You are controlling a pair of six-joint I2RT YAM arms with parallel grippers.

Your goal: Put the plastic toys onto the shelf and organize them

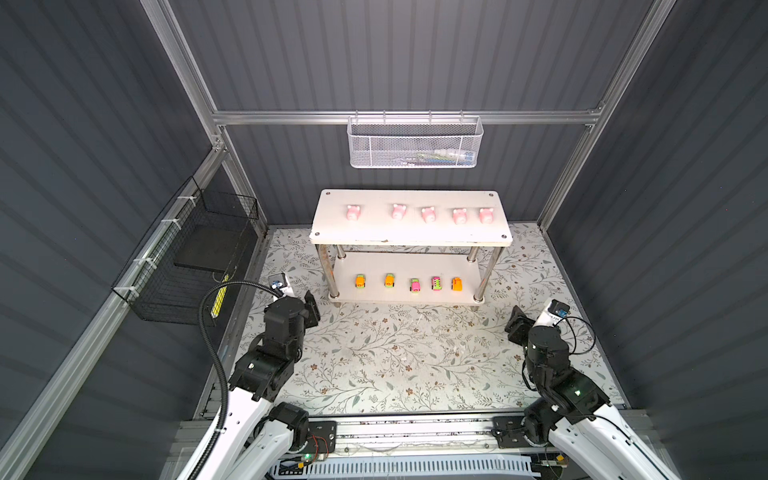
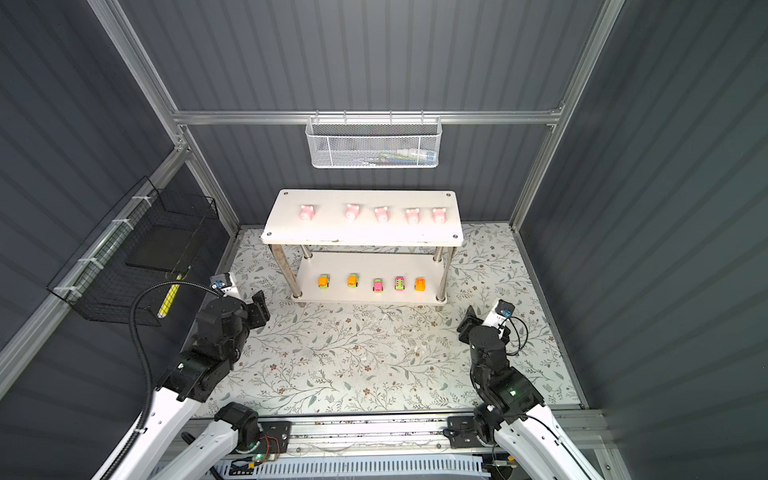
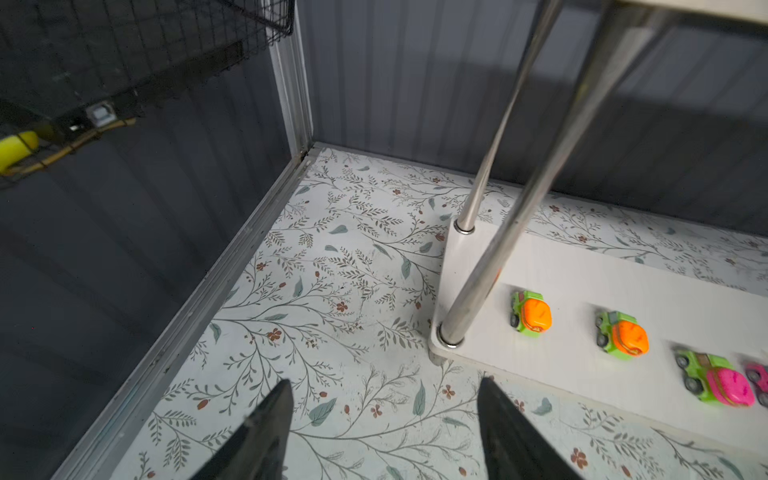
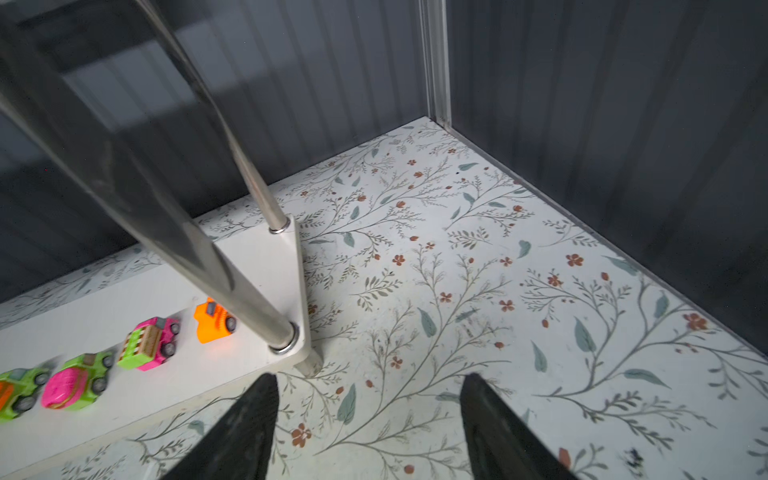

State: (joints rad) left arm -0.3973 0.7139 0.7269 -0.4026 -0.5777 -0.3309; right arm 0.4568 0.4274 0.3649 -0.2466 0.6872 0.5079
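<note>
Plastic toys (image 1: pixel 414 285) are all up on the shelf (image 1: pixel 374 233): five pink pigs (image 1: pixel 397 211) in a row on the top board, five little cars (image 1: pixel 435 283) lined up on the bottom one. The shelf stands ahead of both tools, backed up close to the rear wall (image 1: pixel 415 62), and each tool hangs just off one of its front corners.

Left tool (image 3: pixel 385 381) is spread wide with nothing between its fingers (image 3: pixel 257 436), well above the table (image 3: pixel 332 291). The car closest to it is an orange-over-green one (image 3: pixel 532 312), just past the front leg (image 3: pixel 490 266). Right tool (image 4: pixel 370 376) is the same deal, gaping and empty, and its nearest car is the all-orange one (image 4: pixel 214 320), partly tucked behind the leg (image 4: pixel 232 282) on that side.

The table is covered in a pale floral print, leafy twigs and small reddish flowers, with a few scuffs. The room is dark grey ribbed panels on three sides, held in an aluminium frame (image 1: pixel 291 117). A white mesh basket (image 1: pixel 414 143) hangs on the rear rail, up beyond the shelf and well away from both tools. A black wire basket (image 1: pixel 195 257) sits on the side wall out past the left tool, with something yellow (image 1: pixel 219 297) in it. Can't tell what that is.
</note>
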